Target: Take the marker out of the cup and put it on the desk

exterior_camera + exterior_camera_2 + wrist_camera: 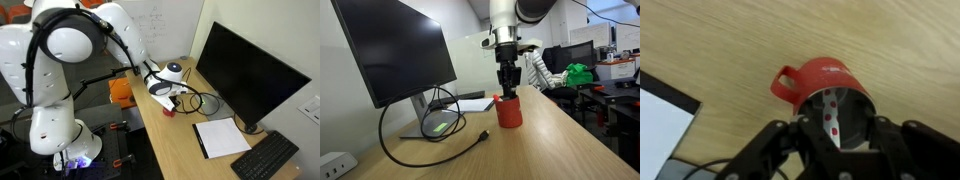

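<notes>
The small red cup (815,72) with a handle stands on the light-wood desk (720,40); it shows in both exterior views (170,110) (509,112). The marker (830,115) stands inside it, a thin pale stick with red dots, leaning toward the camera. My gripper (837,138) hangs straight over the cup mouth, fingers apart on either side of the marker's upper end, not touching it as far as I can see. In both exterior views the gripper (172,99) (507,88) points down with its tips at the cup's rim.
A black monitor (250,65) (395,50) stands at the desk's back edge, with looped black cables (430,140) beside its foot. A white paper sheet (222,137) (660,130) and a keyboard (265,158) lie near the cup. An orange object (120,92) sits off the desk.
</notes>
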Robot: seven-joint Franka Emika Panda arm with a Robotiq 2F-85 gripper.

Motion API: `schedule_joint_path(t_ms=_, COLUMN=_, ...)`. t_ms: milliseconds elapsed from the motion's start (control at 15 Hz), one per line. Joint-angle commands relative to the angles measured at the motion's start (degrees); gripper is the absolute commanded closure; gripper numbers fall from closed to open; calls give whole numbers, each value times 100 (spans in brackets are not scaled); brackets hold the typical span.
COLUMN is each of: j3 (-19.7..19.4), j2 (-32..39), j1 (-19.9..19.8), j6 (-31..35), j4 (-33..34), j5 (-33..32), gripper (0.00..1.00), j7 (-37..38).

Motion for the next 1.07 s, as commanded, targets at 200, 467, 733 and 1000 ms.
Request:
schedule_joint_path(t_ms=200, j3=181, j2=410, j1=-168, j6=37, j4=313, j5=-402, gripper=56, j7=513)
schedule_joint_path(t_ms=467, j3=296, j2=499, j1=-253, j6=205, j4=357, j5=-368, gripper=99, j7=472)
schedule_joint_path(t_ms=733, j3=430, j2=436, j1=-419, j6=544, j4=234, j5=-348, gripper=96, j7=371)
schedule_joint_path(t_ms=1000, j3=384, j2=187, j1=-458, j6=330, j4=83, j5=-520, gripper=96, j7=451)
